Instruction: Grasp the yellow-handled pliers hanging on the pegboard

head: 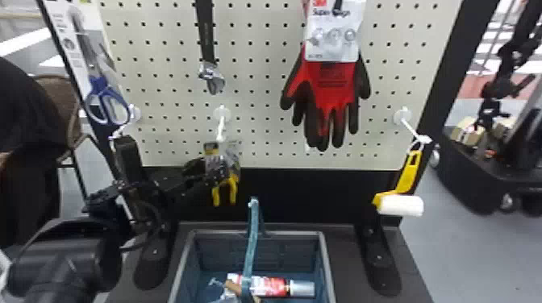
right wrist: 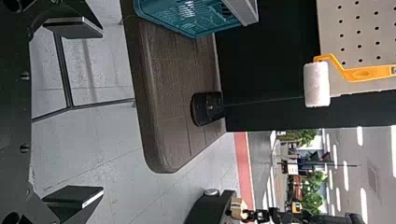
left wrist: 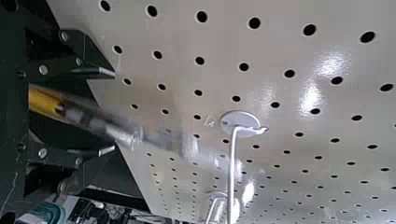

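Pegboard (head: pixel 262 80), off-white, stands behind a dark table (right wrist: pixel 173 93) carrying a blue basket (head: pixel 327 258). Pliers (head: pixel 224 183) hang in their packaging from a white hook (head: pixel 220 117), low on the board, yellow handles pointing down. They are below a wrench (head: pixel 210 76), with red-and-black gloves (head: pixel 326 92) up to the right.

My left pincer (left wrist: pixel 112 111) is at the pliers. Its fingers are apart, one on each side of the yellow handle, with a gap on both sides, so it is not clamped.

My right pincer (right wrist: pixel 100 111) is spread wide and holds nothing. It faces the table's end and the floor, with a paint roller (right wrist: pixel 316 84) at the board's lower edge.
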Motion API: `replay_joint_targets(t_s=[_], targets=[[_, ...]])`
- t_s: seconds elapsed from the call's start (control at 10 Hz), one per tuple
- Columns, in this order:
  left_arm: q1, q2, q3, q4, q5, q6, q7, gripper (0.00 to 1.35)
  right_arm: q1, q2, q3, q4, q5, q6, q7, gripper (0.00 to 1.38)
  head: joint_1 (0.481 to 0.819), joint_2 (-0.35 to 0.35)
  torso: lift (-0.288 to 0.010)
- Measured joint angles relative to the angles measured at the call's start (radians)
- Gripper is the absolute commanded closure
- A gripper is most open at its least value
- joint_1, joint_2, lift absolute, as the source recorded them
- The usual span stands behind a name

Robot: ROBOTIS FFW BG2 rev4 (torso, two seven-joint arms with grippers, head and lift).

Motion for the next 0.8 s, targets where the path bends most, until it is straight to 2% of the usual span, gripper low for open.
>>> replay_joint_targets(t_s=[0.8], targets=[[0.012,-0.004,-0.015,0.0,0.025,-0.02,-0.001,1.1,-0.002,0.0,0.0,0.006,0.0,0.0,0.0,0.11,0.549,0.0,-0.1]])
